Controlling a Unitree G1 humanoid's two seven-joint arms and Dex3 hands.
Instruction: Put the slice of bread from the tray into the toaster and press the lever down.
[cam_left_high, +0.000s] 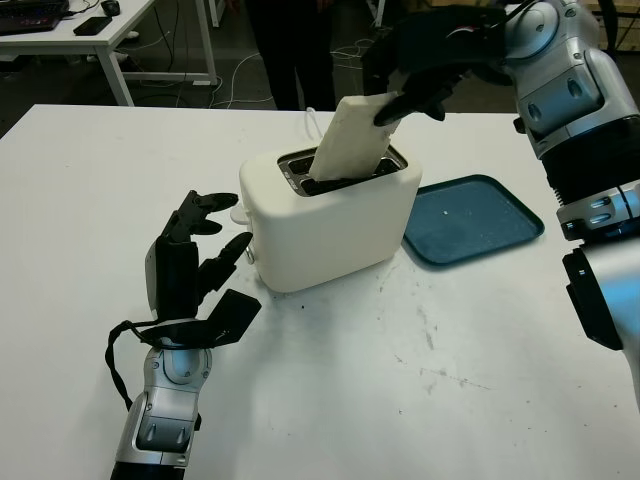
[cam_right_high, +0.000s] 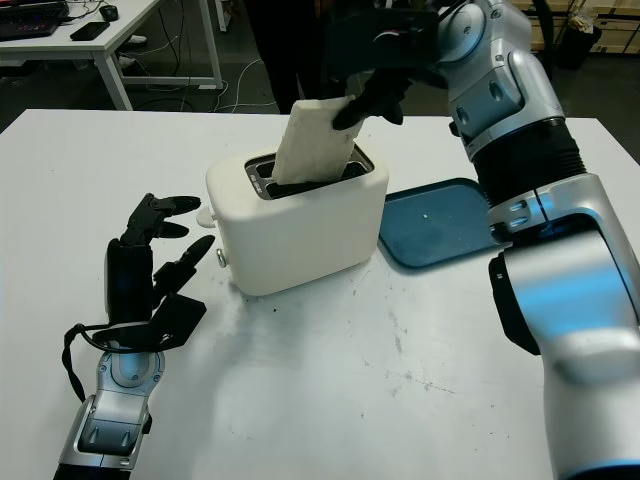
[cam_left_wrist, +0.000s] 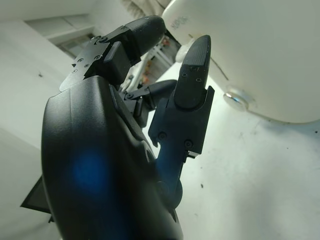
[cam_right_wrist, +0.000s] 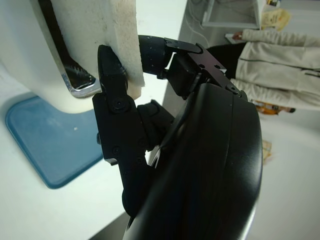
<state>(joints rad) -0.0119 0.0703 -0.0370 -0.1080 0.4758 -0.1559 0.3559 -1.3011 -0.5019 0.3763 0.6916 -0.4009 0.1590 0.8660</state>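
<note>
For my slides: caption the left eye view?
Right hand lowers bread slice into white toaster.

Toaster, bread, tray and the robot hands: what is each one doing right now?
Toaster: upright on the table, bread partly in one slot.
Slice of bread: tilted, lower end in the slot, top sticking out.
Blue tray: nothing on it.
Right robot hand: gripping the bread's top.
Left robot hand: open, beside the toaster.
</note>
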